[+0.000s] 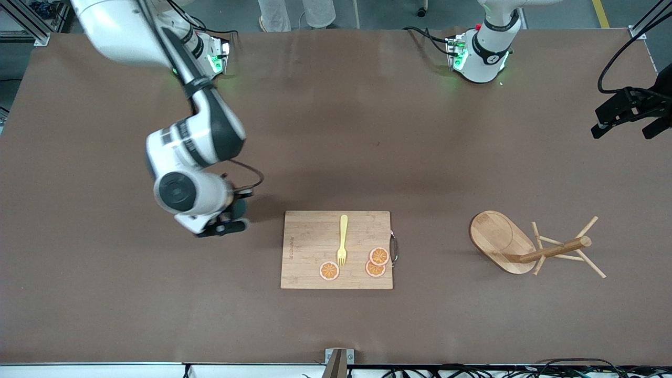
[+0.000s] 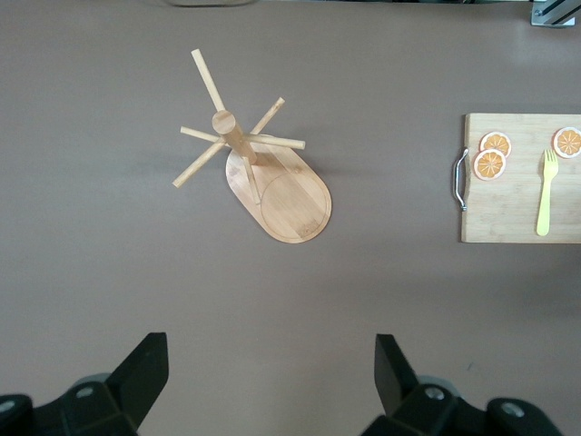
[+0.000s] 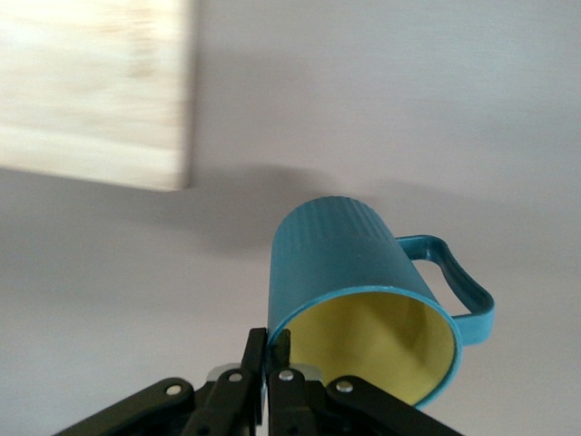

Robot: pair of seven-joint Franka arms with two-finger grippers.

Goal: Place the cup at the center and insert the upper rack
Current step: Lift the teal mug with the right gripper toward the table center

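The cup is dark teal with a yellow inside and a side handle. My right gripper is shut on its rim, one finger inside and one outside. In the front view the right gripper holds the cup low over the table, beside the cutting board on the right arm's side; the wrist hides most of it. The upper rack, a light wooden mug tree, stands upright toward the left arm's end of the table. My left gripper waits open and empty, high above the rack, with its fingers wide apart.
A rectangular wooden cutting board lies mid-table near the front camera. It carries a yellow fork and three orange slices. A metal handle sits on its side toward the rack. Bare brown tabletop lies between board and rack.
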